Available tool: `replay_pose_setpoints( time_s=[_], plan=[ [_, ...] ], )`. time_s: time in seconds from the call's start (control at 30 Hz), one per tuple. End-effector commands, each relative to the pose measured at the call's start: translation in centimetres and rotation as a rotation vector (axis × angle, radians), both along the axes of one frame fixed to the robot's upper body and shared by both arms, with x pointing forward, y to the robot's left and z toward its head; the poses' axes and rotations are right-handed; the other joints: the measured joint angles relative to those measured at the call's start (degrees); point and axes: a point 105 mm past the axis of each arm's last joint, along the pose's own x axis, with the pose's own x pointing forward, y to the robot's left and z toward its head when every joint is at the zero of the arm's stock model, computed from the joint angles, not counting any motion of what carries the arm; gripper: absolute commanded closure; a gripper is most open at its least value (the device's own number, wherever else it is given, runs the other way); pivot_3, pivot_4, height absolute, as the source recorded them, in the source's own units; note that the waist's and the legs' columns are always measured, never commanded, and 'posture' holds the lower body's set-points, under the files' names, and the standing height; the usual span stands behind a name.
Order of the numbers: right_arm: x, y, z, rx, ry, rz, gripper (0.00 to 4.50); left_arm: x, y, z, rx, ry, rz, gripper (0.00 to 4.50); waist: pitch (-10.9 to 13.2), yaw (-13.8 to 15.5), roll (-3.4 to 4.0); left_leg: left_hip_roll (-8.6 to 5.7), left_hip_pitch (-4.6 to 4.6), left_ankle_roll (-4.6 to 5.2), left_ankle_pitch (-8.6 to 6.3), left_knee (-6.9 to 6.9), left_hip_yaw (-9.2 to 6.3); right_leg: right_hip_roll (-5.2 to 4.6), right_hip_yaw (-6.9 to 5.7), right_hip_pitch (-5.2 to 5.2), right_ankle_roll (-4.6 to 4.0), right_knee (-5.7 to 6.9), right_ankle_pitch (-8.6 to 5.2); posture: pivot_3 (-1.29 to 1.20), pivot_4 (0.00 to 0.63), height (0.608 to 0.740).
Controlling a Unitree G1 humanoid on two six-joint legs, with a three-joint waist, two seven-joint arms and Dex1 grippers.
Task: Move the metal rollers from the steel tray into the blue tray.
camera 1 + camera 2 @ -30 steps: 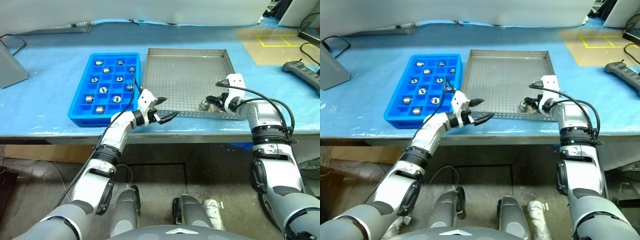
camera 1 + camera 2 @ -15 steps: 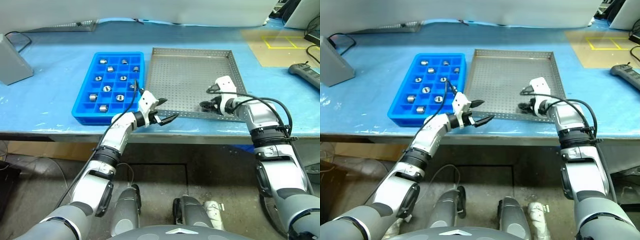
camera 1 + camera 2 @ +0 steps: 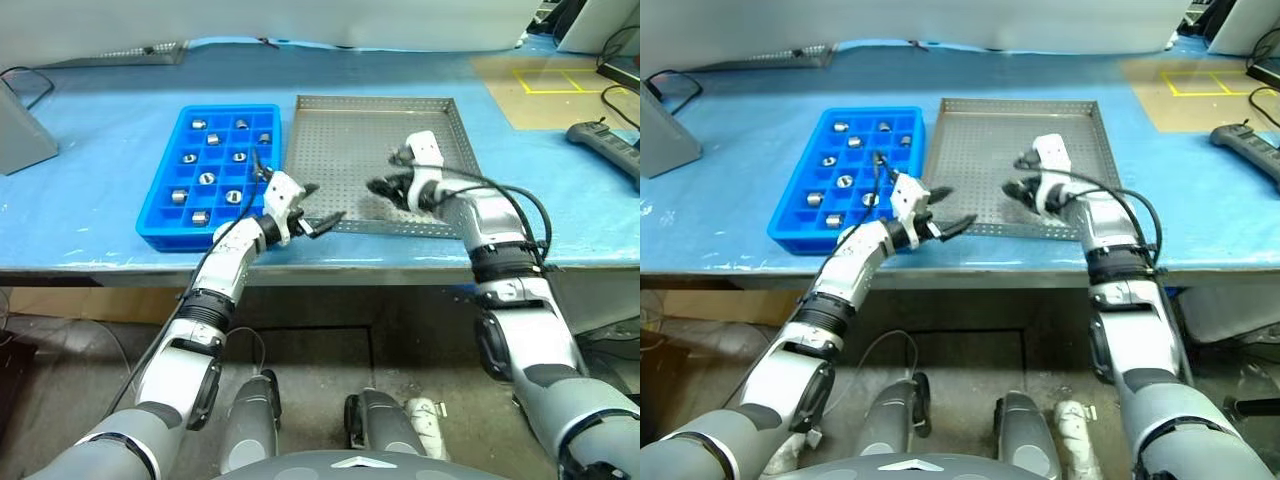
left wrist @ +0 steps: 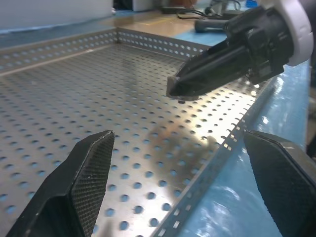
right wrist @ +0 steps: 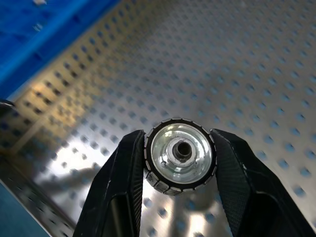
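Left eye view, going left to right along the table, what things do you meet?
grey box → blue tray → left pincer → steel tray → right pincer holding a metal roller → black handheld device

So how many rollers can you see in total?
11: ten rollers in the blue tray's compartments, one between the right fingers above the steel tray. Another may hide behind the left arm.
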Motion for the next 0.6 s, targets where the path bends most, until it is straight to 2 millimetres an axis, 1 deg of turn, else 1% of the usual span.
replay_pose_setpoints(
  time_s=[0.03,0.1,0.13,0.17,0.23,0.3,0.33,0.37,0.5,0.53,0.6],
  plan=[
    [-0.2,4.4,3.3,0.168,-0.097,0.158,2.82,1.2,5.4,4.5,-0.139,-0.141,0.251,0.13,0.00,0.33,0.00,0.02,-0.01,-0.01,0.01,-0.03,-0.02,0.01,-0.05,0.00,-0.03,-0.01,-0.02,0.09,0.150,0.740],
    [-0.7,6.8,2.5,0.130,-0.074,0.258,2.82,1.1,8.1,5.9,-0.214,-0.175,0.354,0.13,0.00,1.15,-0.01,0.02,-0.16,-0.01,0.01,-0.04,-0.07,0.00,-0.17,-0.07,-0.09,-0.05,-0.05,0.16,0.150,0.740],
    [-1.0,8.0,1.7,0.079,-0.069,0.312,2.82,1.0,9.9,6.6,-0.252,-0.193,0.421,0.13,-0.01,1.75,-0.02,0.01,-0.34,-0.01,0.01,-0.04,-0.15,-0.01,-0.28,-0.16,-0.05,-0.09,-0.03,0.21,0.150,0.740],
    [-1.6,9.4,1.2,0.043,-0.069,0.378,2.82,0.7,11.8,7.3,-0.284,-0.212,0.488,0.13,-0.01,2.15,-0.03,0.00,-0.52,0.00,0.01,-0.02,-0.20,-0.02,-0.34,-0.27,0.02,-0.11,0.01,0.23,0.150,0.740],
    [-2.7,11.7,0.7,-0.007,-0.095,0.501,2.82,-0.2,14.9,8.1,-0.300,-0.245,0.585,0.13,-0.02,3.12,-0.03,0.01,-0.95,0.03,0.01,0.11,-0.28,-0.06,-0.58,-0.61,0.09,-0.03,0.05,0.30,0.150,0.740],
    [-3.6,13.1,0.3,-0.032,-0.111,0.601,2.82,-1.2,16.6,8.3,-0.275,-0.263,0.640,0.13,-0.01,4.32,-0.04,0.04,-1.58,0.04,0.02,0.33,-0.42,-0.08,-0.76,-1.23,0.07,0.31,0.04,0.35,0.150,0.740],
    [-4.0,13.5,-0.1,-0.051,-0.107,0.640,2.82,-1.7,17.3,8.3,-0.265,-0.266,0.664,0.13,-0.01,5.02,-0.04,0.03,-1.91,0.04,0.02,0.56,-0.42,-0.17,-0.82,-1.71,-0.01,0.80,-0.01,0.37,0.150,0.740],
    [-4.1,13.7,-0.5,-0.071,-0.102,0.660,2.82,-2.1,17.9,8.2,-0.257,-0.266,0.683,0.13,-0.01,5.81,-0.04,0.06,-2.06,0.04,0.02,0.73,-0.44,-0.17,-0.87,-1.86,-0.04,0.99,-0.03,0.38,0.150,0.740],
    [-4.0,13.5,-1.3,-0.105,-0.082,0.680,2.82,-3.9,19.4,6.8,-0.231,-0.232,0.727,0.13,-0.01,8.65,-0.03,0.26,-2.11,-0.07,0.14,1.01,-0.60,-0.18,-1.27,-1.76,-0.08,1.13,-0.04,0.40,0.150,0.740],
    [-4.0,13.4,-1.5,-0.112,-0.079,0.681,2.82,-4.3,19.6,6.4,-0.219,-0.218,0.734,0.13,-0.01,9.36,-0.03,0.28,-2.09,-0.07,0.24,0.99,-0.59,-0.20,-1.29,-1.74,-0.26,1.13,-0.11,0.39,0.150,0.740],
    [-3.7,13.0,-1.8,-0.141,-0.078,0.671,2.82,-4.6,19.8,5.7,-0.193,-0.199,0.738,0.13,-0.01,10.31,-0.03,0.30,-1.92,-0.28,0.26,0.94,-0.55,-0.21,-1.27,-1.60,-0.32,1.10,-0.03,0.39,0.150,0.740]
  ],
)
